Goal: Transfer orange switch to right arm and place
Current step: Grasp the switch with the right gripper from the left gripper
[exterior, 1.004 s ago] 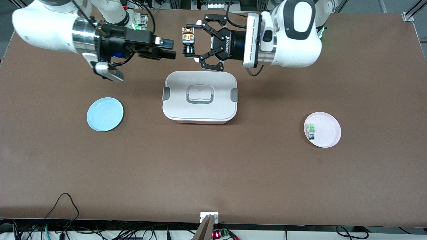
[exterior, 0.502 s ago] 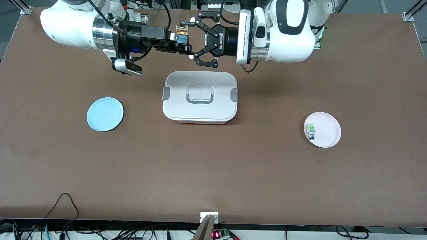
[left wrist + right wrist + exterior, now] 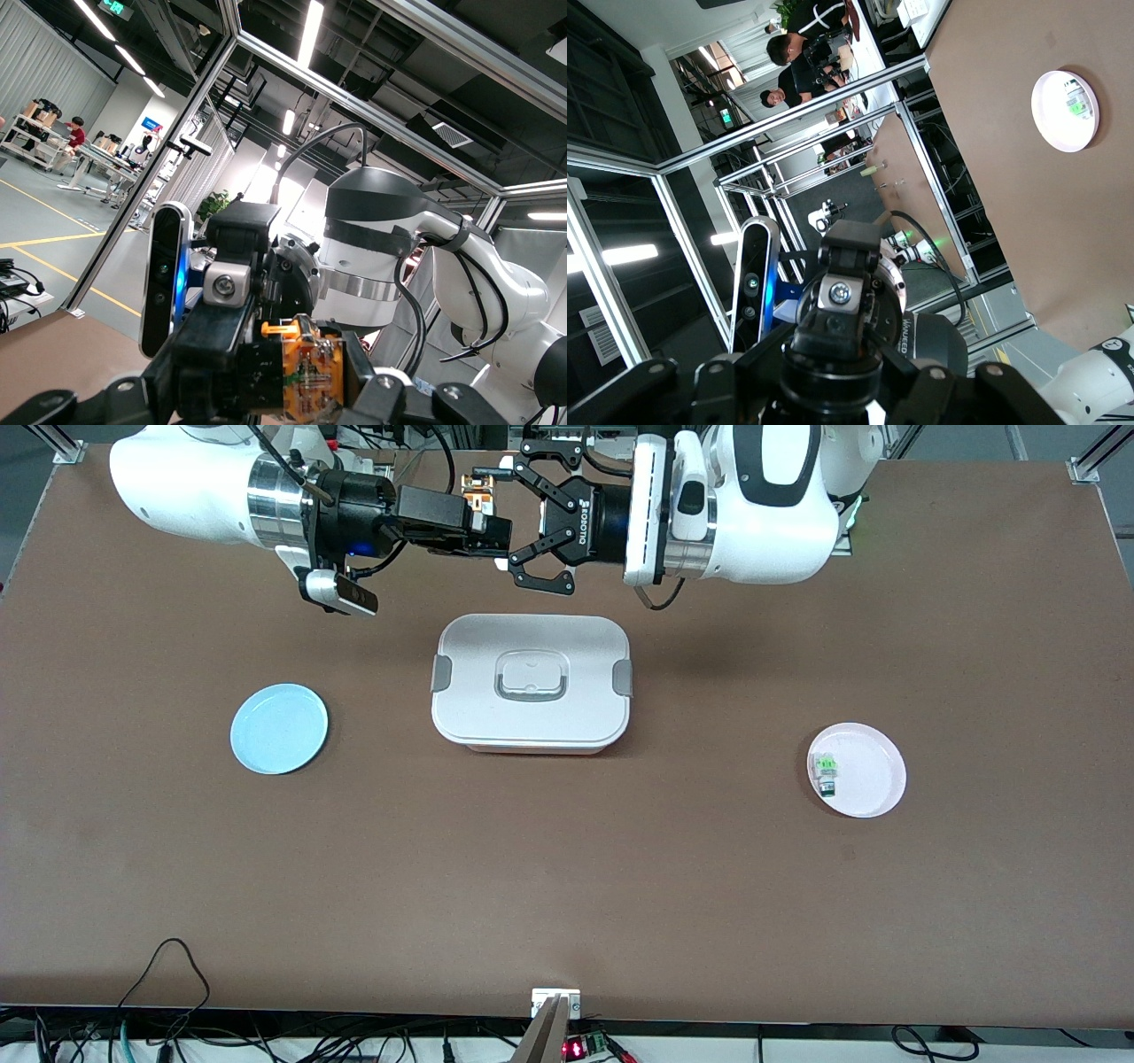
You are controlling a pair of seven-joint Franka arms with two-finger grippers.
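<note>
A: Start from the near part of the tabletop (image 3: 567,886). What lies there?

B: Nothing of the task. Farther in, a pink plate (image 3: 873,797) toward the left arm's end carries a small green-and-white component (image 3: 827,772); a blue plate (image 3: 279,728) sits toward the right arm's end; a lidded white box (image 3: 531,684) stands between them.

A: And the orange switch (image 3: 479,501)?

B: Up in the air, over the strip of tabletop between the box and the robots' bases, where the two pincers meet. It is a tiny block, orange and copper-coloured with dark parts. In the left wrist view its orange face (image 3: 308,372) shows fine green marks.

A: Who has it?

B: The left pincer looks clenched on it, claw fingers pressed to its sides. The right pincer is still closing, its slim black fingers not yet clenched on the block, though contact is hard to rule out.

A: The risk?

B: I judge the grip is shallow on so small a part. If the arms draw apart while a slim fingertip catches it, the switch could twist or drop beside the box rather than reach a plate.
</note>
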